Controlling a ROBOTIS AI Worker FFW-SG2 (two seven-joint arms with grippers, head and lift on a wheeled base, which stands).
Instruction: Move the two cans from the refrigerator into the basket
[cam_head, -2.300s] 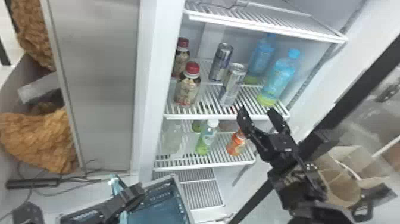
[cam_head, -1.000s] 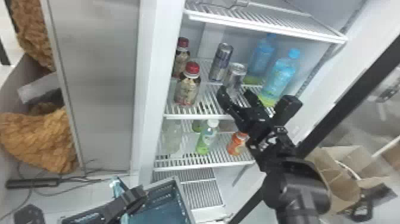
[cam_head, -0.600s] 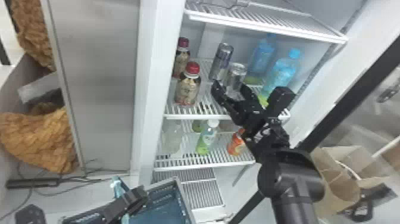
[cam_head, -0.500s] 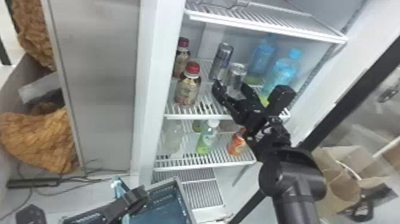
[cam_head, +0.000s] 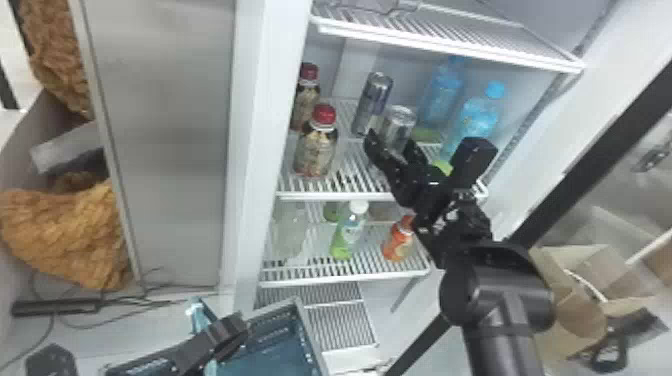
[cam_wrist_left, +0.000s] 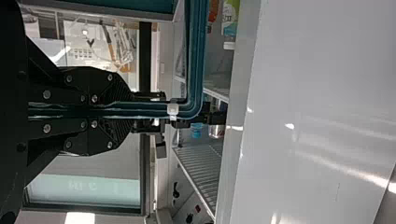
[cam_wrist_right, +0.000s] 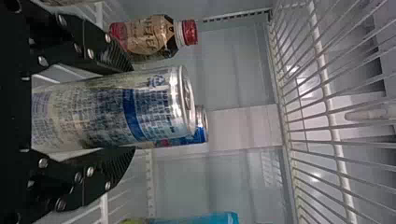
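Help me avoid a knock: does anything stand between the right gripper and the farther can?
Yes, the nearer can stands between the right gripper and the farther can, partly hiding it.

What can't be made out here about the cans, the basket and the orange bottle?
- Front can: its base, in the head view, behind the right arm.
- Rear can: most of its body, in the right wrist view, behind the front can.
- Basket: its near side, cut off by the head view's bottom edge.
- Orange bottle: its label, too small in the head view.
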